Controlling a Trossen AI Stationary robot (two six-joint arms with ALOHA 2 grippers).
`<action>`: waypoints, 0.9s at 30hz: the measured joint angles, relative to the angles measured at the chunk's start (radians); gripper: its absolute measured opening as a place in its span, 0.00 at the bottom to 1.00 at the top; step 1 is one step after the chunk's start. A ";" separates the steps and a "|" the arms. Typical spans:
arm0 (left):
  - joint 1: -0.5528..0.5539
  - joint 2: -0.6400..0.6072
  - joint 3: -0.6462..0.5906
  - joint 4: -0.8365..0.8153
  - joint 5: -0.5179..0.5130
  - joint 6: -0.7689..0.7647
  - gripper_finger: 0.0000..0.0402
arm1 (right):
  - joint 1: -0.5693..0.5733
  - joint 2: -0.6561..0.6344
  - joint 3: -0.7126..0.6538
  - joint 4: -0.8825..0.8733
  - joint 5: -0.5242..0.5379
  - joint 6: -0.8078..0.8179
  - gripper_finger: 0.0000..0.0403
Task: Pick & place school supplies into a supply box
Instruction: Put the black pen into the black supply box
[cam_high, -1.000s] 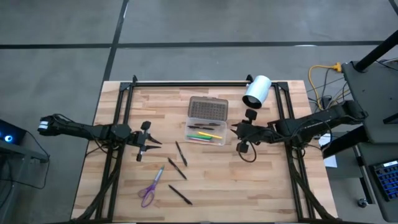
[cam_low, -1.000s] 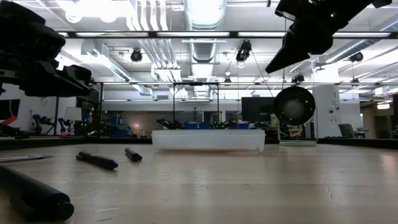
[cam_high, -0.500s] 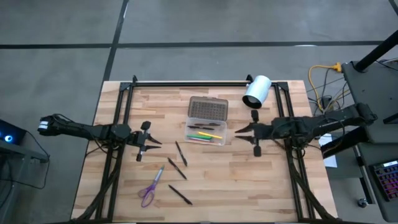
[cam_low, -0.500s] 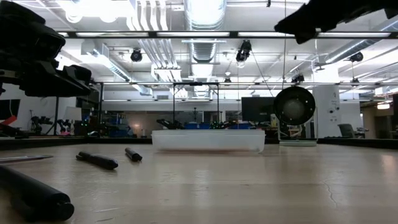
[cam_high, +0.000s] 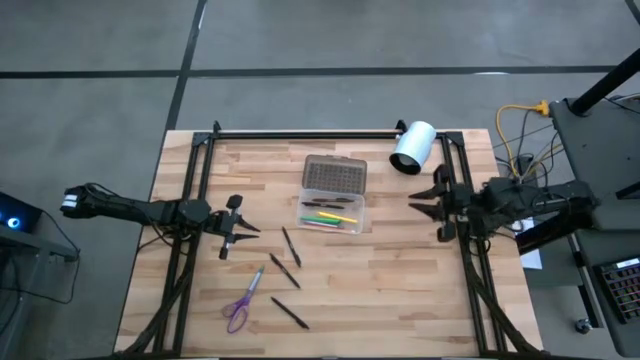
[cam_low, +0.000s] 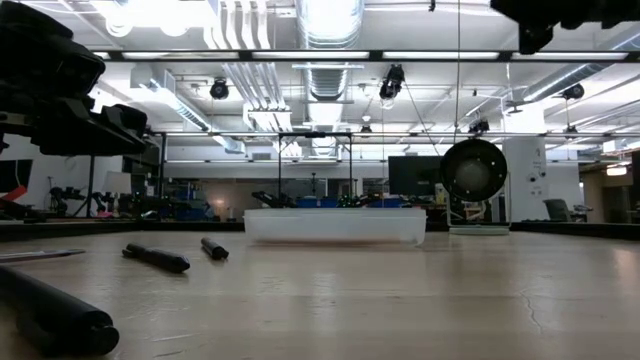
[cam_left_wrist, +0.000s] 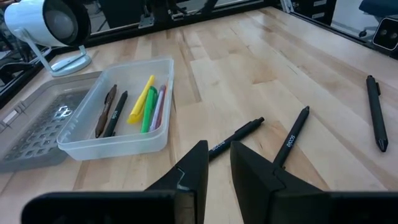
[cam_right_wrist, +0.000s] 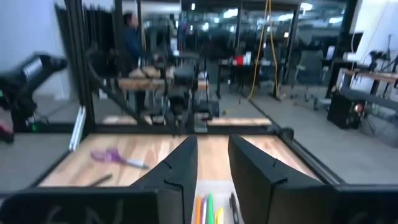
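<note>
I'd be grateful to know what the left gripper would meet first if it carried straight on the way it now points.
Probably the nearest black pen: the left gripper points between its open fingers at that pen's end. A second black pen lies just beside it. Depth is unclear, so it might pass above them.

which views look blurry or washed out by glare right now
Right wrist view: smeared throughout, the purple scissors just a soft blob. Low view: ceiling lights blow out to white, and the nearest black pen is out of focus. Left wrist view: sharp, print on the pens is visible.
</note>
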 joint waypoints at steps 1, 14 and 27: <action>0.000 0.000 0.000 0.000 0.000 0.000 0.13 | 0.000 -0.025 -0.005 -0.001 0.000 0.006 0.20; 0.000 0.000 0.000 0.000 0.000 0.000 0.13 | 0.001 -0.297 -0.092 -0.006 0.000 0.010 0.18; 0.000 0.000 0.000 0.000 0.000 0.000 0.13 | 0.001 -0.338 -0.171 0.161 -0.005 0.016 0.21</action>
